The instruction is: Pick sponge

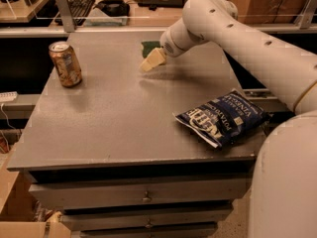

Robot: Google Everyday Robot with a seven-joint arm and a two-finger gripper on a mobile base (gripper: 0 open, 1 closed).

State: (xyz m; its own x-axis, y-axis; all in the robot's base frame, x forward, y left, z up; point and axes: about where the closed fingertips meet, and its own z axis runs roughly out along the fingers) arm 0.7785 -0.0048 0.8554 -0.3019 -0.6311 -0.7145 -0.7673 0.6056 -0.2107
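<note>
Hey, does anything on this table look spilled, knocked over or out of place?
Nothing is spilled or toppled. The can stands upright; the sponge lies just behind the gripper. Only the chip bag stands out: it lies askew at the right edge of the table, one end seemingly overhanging.

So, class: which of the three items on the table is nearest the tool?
The green sponge, right behind the tool at far-centre; the can and chip bag sit well away.

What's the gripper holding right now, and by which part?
Nothing yet. The gripper sits right at the sponge, covering its near edge; no grasp on it is visible.
</note>
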